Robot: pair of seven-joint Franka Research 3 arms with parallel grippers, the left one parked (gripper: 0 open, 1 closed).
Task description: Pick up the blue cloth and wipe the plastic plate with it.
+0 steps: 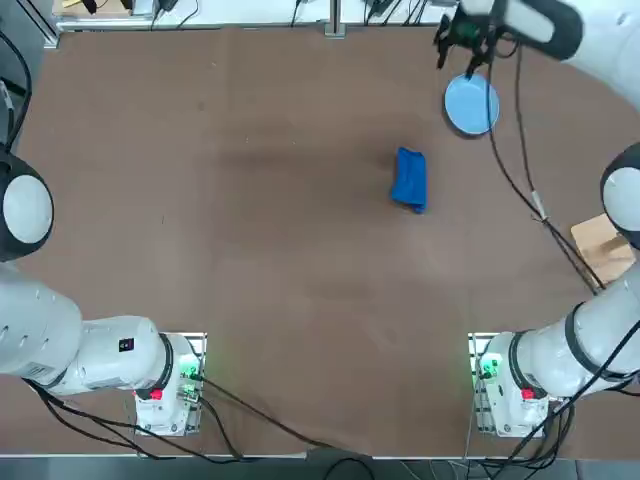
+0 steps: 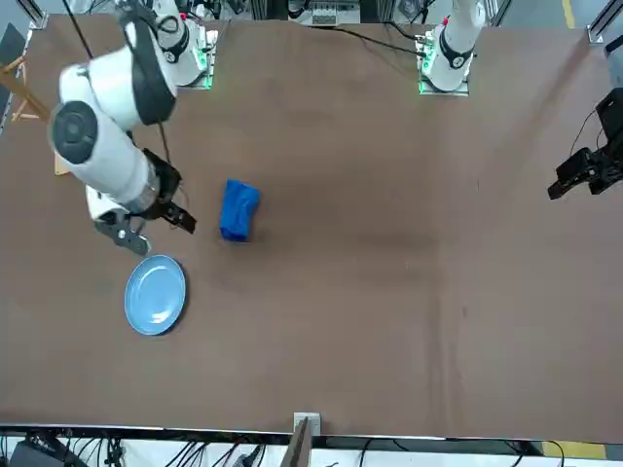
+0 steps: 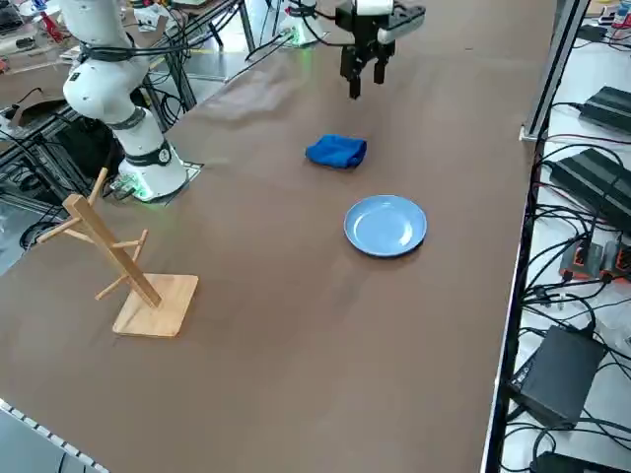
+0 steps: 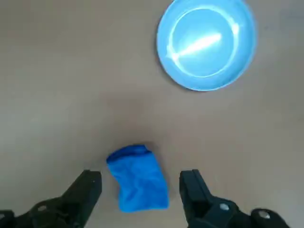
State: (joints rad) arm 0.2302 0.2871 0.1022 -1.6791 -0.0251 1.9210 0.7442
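The blue cloth (image 1: 410, 180) lies bunched into a small wad on the brown table, right of centre. The plastic plate (image 1: 470, 104), pale blue and round, sits flat beyond it near the far right, with nothing on it. My right gripper (image 1: 458, 48) hangs open high above the table, over the ground between the two. In the wrist view the cloth (image 4: 137, 176) shows far below, framed by the two black fingers (image 4: 85, 190), and the plate (image 4: 205, 43) lies apart from it. The side view shows the gripper (image 3: 363, 77) well above the cloth (image 3: 336, 151) and the plate (image 3: 385, 225).
A wooden peg rack (image 3: 128, 266) stands near the table's right edge, close to my right arm's base (image 1: 515, 385). A black cable (image 1: 525, 170) trails from the arm across the right side. The table's far edge runs just behind the plate.
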